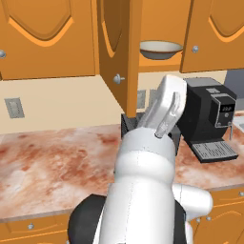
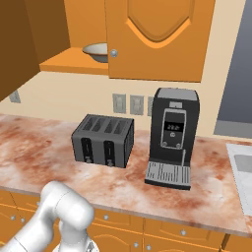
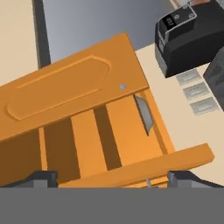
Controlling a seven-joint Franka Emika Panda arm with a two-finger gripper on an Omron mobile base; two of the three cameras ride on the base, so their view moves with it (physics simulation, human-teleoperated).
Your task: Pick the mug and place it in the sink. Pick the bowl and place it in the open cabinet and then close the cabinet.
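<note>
Left base view shows the bowl [image 1: 161, 49] already sitting on the cabinet [image 1: 47, 38] shelf, door [image 1: 116, 52] open. Hand view shows the gripper [image 3: 113, 178] wide and empty, probably ready to push it shut.

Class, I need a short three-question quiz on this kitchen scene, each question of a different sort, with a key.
1. True or false: the bowl sits inside the open cabinet.
2. Which stands nearer the sink? A) toaster B) coffee machine
3. Fill in: the cabinet door is ____, and the gripper jaws are ____.

Key: 1 true; 2 B; 3 open, open.
</note>
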